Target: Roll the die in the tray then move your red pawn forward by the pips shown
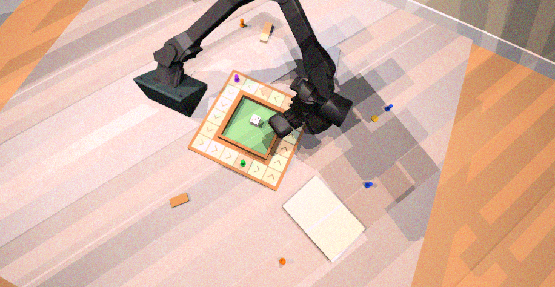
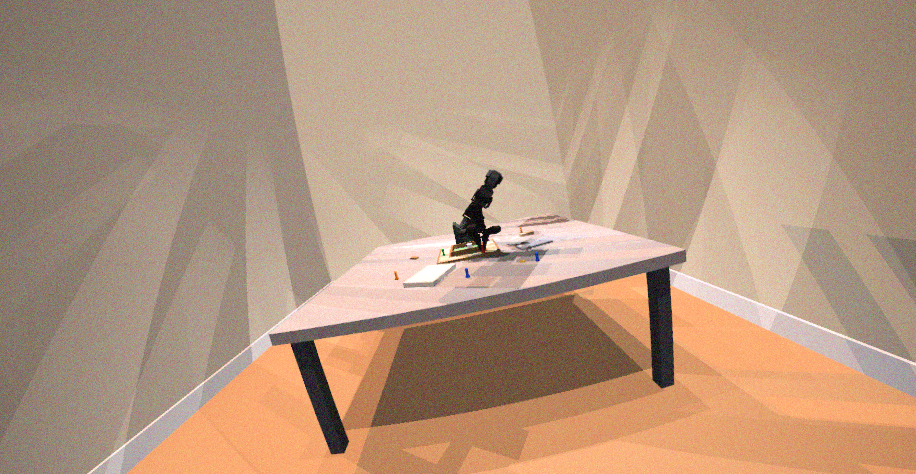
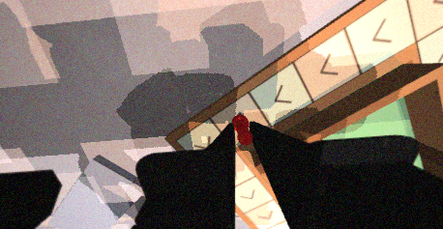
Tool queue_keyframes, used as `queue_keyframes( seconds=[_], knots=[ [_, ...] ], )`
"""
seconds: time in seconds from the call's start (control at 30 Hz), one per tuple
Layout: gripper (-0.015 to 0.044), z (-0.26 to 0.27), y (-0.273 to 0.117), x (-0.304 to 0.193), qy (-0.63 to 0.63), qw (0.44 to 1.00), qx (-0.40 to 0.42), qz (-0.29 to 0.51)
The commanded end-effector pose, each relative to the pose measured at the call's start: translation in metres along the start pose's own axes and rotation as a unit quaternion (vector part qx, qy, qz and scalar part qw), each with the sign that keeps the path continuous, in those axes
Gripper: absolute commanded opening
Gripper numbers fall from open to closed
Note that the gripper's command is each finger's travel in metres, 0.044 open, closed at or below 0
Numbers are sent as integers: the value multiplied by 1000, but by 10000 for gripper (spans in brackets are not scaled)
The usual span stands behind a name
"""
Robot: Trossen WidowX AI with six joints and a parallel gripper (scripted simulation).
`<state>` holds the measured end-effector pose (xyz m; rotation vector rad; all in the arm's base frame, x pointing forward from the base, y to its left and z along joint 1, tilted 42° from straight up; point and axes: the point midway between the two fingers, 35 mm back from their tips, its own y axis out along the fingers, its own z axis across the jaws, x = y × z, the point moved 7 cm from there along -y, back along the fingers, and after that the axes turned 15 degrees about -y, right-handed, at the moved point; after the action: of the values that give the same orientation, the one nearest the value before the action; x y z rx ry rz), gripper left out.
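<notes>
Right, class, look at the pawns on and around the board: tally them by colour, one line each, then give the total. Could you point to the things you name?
Red pawn point(image 2: 483, 250) point(image 3: 241, 123): 1
Green pawn point(image 1: 242, 163) point(image 2: 442, 252): 1
Purple pawn point(image 1: 237, 78): 1
Blue pawns point(image 1: 388, 108) point(image 1: 368, 184) point(image 2: 537, 257) point(image 2: 467, 273): 2
Orange pawns point(image 1: 242, 23) point(image 1: 282, 261) point(image 2: 521, 230) point(image 2: 396, 275): 2
Total: 7

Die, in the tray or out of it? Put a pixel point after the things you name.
In. The top view shows the die point(image 1: 255, 120) on the green floor of the tray point(image 1: 242, 146) point(image 3: 358, 96), inside its brown walls and touching none of them.
</notes>
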<state>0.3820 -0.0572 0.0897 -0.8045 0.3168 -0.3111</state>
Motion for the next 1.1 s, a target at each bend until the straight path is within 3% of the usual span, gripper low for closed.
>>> queue_keyframes(
  seconds=[0.0,0.13,0.27,0.37,0.53,0.73,0.97,1.0,1.07],
  knots=[
    [157,0,-1,0,0,1000,0,-1],
    [263,0,-4,0,0,1000,0,-1],
    [368,-1,-48,1,3,1000,1,0],
    [440,-1,-50,0,4,1000,1,0],
    [440,-20,-66,-13,-22,1000,-6,-3],
    [440,-82,-114,-83,-125,992,-22,-3],
    [440,-117,-132,-161,-225,974,-11,5],
    [440,-97,-125,-107,-160,987,-21,-6],
    [440,-97,-125,-107,-160,987,-21,-6]
  ],
)
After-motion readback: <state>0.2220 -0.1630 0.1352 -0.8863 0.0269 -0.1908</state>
